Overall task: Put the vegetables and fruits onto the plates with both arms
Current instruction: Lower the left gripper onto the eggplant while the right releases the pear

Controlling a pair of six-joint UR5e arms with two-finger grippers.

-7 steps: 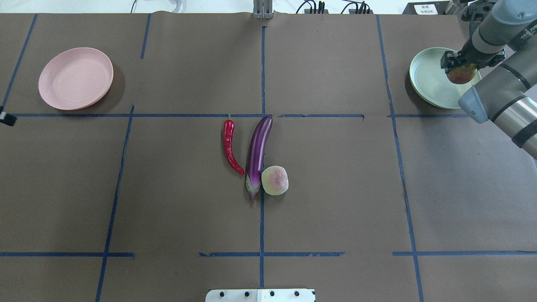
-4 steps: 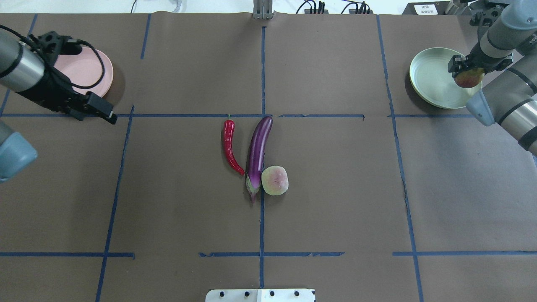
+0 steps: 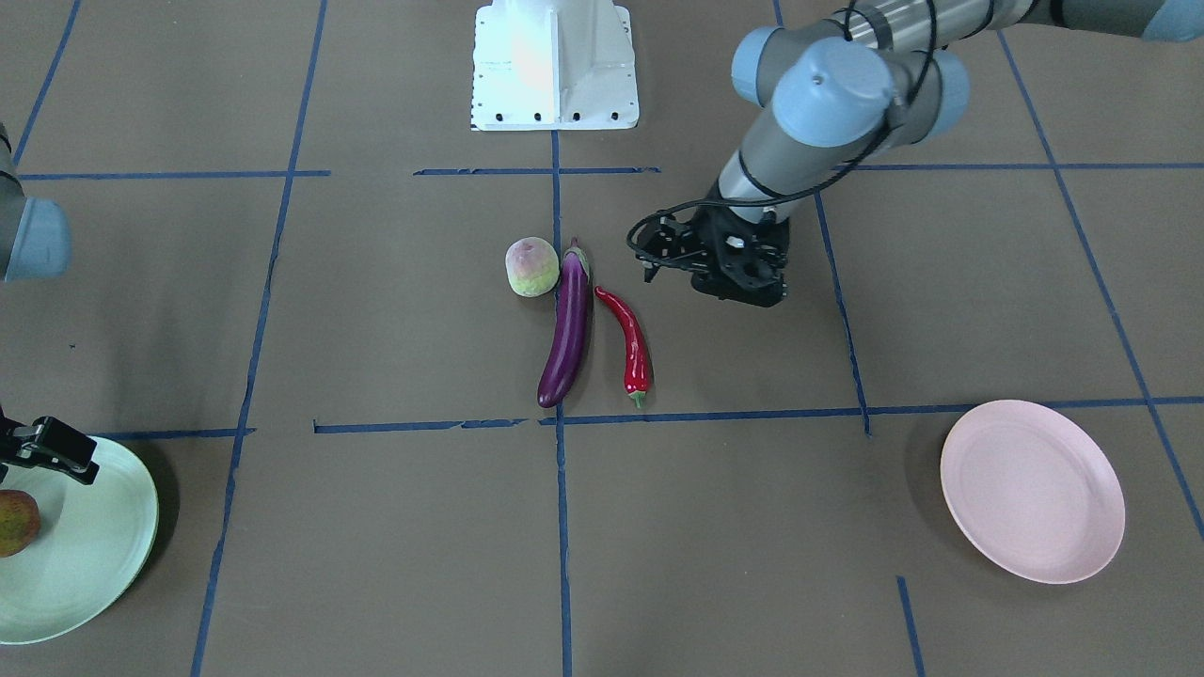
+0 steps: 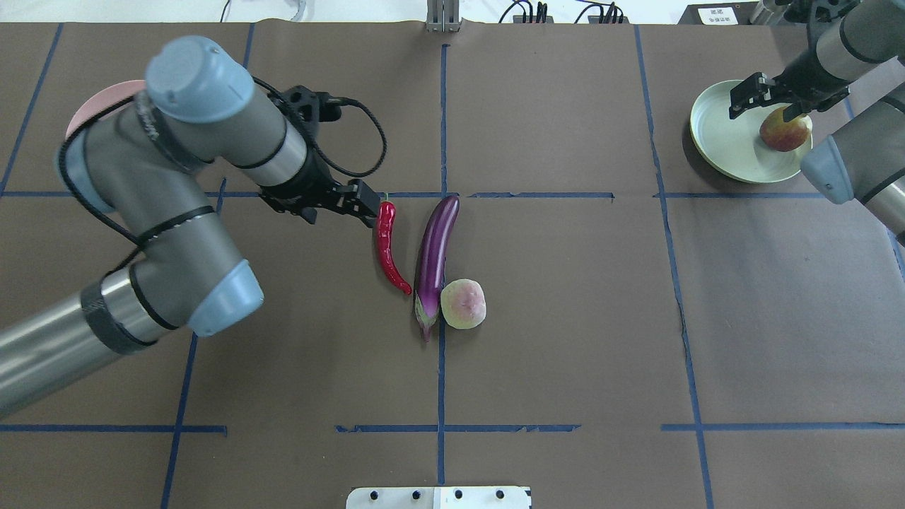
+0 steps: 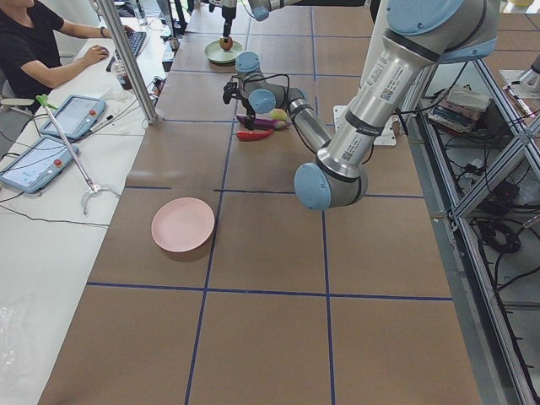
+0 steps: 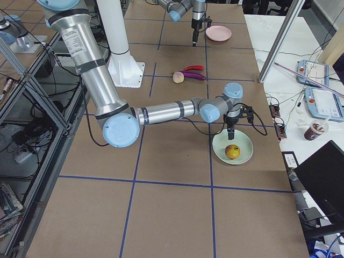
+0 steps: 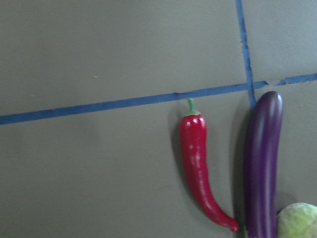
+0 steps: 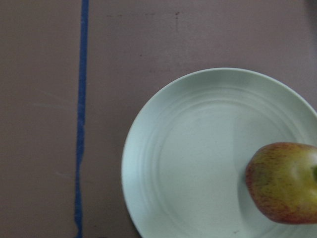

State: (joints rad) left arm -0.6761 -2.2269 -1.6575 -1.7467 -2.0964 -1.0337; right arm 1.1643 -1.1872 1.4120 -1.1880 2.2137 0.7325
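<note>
A red chili [image 4: 387, 244], a purple eggplant [image 4: 433, 265] and a pale green fruit [image 4: 463, 304] lie together at the table's middle. The left wrist view shows the chili [image 7: 200, 168], the eggplant [image 7: 262, 158] and the fruit's edge [image 7: 299, 220]. My left gripper [image 4: 364, 205] is open just left of the chili's stem end, a little above the table. The yellow-red fruit [image 4: 785, 131] lies on the green plate [image 4: 728, 134]. My right gripper [image 4: 771, 102] is open and empty above it. The pink plate [image 3: 1033, 491] is bare; my left arm hides most of it from overhead.
The white base block [image 3: 555, 66] stands at the robot's side of the table. Blue tape lines cross the brown cover. An operator [image 5: 34, 42] sits at a side desk with tablets, beyond the table edge.
My left arm has swung in from the left edge to the chili. My right gripper has opened and let the yellow-red fruit go onto the green plate.
</note>
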